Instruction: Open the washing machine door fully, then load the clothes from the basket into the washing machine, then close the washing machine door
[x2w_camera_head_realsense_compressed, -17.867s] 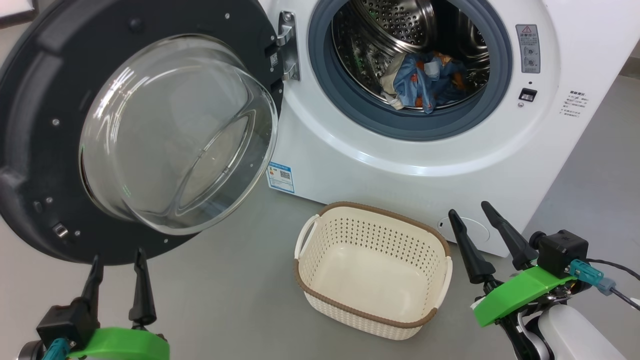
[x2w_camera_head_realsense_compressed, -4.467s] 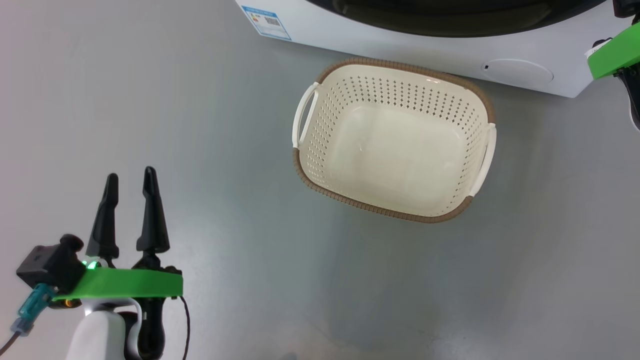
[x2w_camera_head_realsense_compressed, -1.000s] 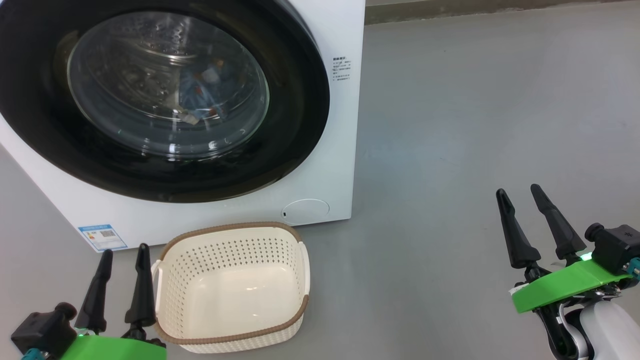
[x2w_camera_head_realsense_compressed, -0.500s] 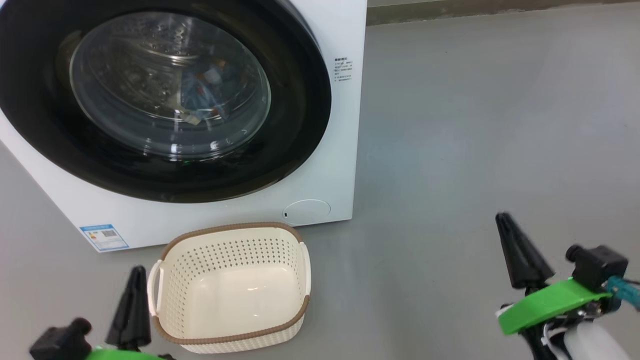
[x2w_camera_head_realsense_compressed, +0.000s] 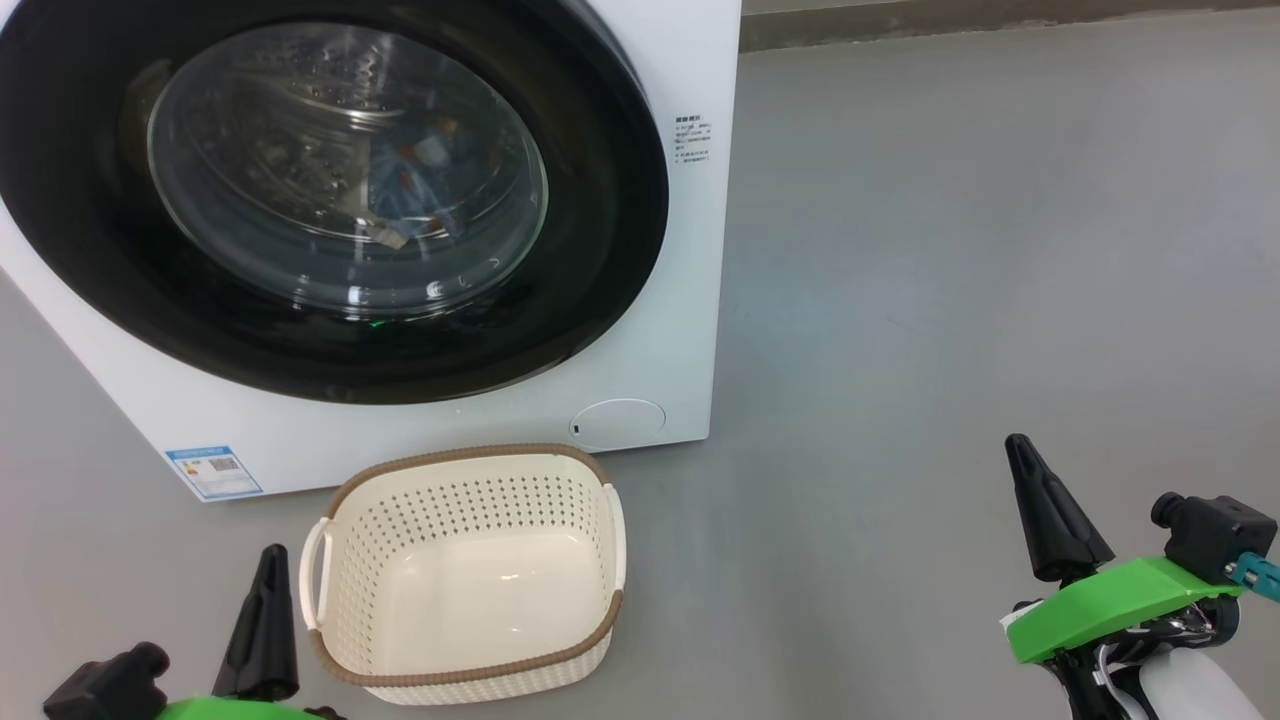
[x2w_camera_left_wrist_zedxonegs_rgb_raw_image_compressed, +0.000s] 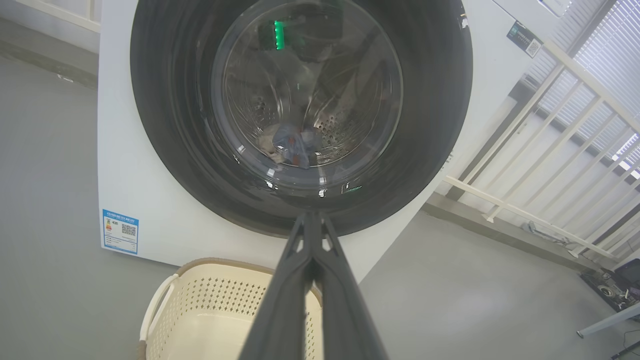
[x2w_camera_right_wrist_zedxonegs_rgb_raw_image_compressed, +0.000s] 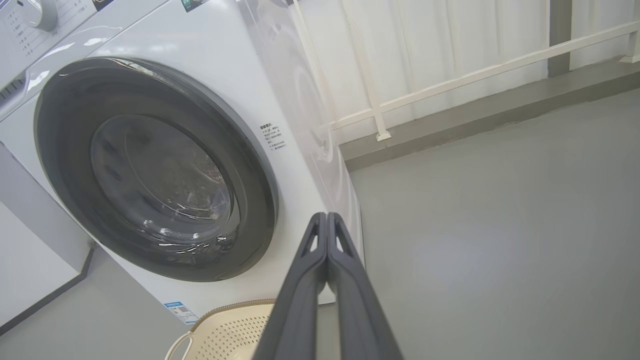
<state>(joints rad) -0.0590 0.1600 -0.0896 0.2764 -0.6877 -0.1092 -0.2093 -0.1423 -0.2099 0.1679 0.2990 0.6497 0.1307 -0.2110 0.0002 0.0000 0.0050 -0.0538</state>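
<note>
Fingers of the left gripper (x2w_camera_left_wrist_zedxonegs_rgb_raw_image_compressed: 311, 220) lie pressed together from base to tip, gripping nothing; those of the right gripper (x2w_camera_right_wrist_zedxonegs_rgb_raw_image_compressed: 326, 217) are likewise closed flat on each other and hold nothing. In the head view the left gripper sits at the near left, just beside the white left handle (x2w_camera_head_realsense_compressed: 316, 575) of the basket (x2w_camera_head_realsense_compressed: 470, 455), apart from it. The right gripper is at the near right over the grey floor (x2w_camera_head_realsense_compressed: 950, 300), well apart from the basket and the machine. The basket stands upright on the floor, just in front of the washing machine (x2w_camera_head_realsense_compressed: 690, 300), its cream bottom in plain sight. The washing machine door (x2w_camera_head_realsense_compressed: 600, 250) is shut flat against the white front. Through its glass window (x2w_camera_head_realsense_compressed: 300, 200) the clothes (x2w_camera_head_realsense_compressed: 415, 185) show as a blue bundle with orange spots, lying inside the steel drum. A blue label (x2w_camera_head_realsense_compressed: 214, 472) marks the machine's lower left corner, and a round white cap (x2w_camera_head_realsense_compressed: 618, 422) sits low on the right, just beyond the basket's far rim.
</note>
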